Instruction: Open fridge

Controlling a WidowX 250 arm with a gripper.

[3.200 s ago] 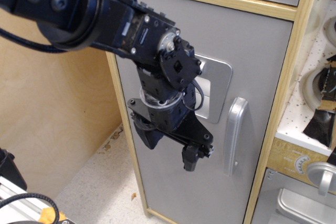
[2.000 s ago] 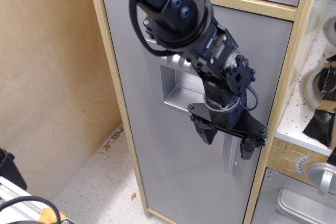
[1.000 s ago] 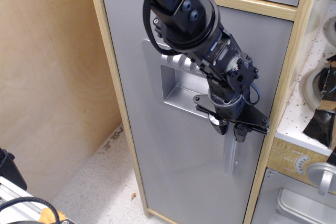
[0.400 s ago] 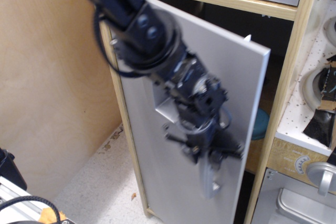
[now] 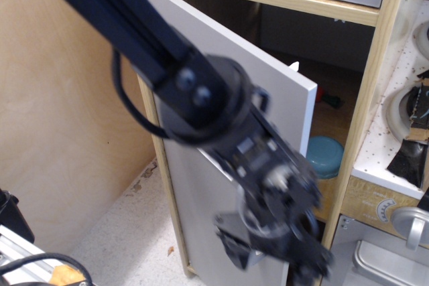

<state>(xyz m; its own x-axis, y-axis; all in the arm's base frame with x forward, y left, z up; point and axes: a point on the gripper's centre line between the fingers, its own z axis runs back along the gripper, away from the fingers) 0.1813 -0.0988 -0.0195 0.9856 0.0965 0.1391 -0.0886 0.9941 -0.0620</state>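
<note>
A: What sits nearest the camera?

B: The black arm (image 5: 201, 98), blurred, running from the upper left down to the gripper (image 5: 275, 259) at the bottom edge.

A: Are its jaws apart or together?

B: I cannot tell; the blur smears the tips, and the door's handle is hidden behind it.

A: And the fridge (image 5: 322, 5)?

B: Right behind the gripper. Its grey door (image 5: 201, 165) stands swung out, hinged on the left post, free edge up and right of the gripper.

A: Beyond that?

B: To the gripper's upper right, the dark inside shows a teal bowl (image 5: 325, 155) on a wooden shelf (image 5: 338, 92). Farther right is an oven door (image 5: 375, 259) with a dial (image 5: 387, 209).
</note>
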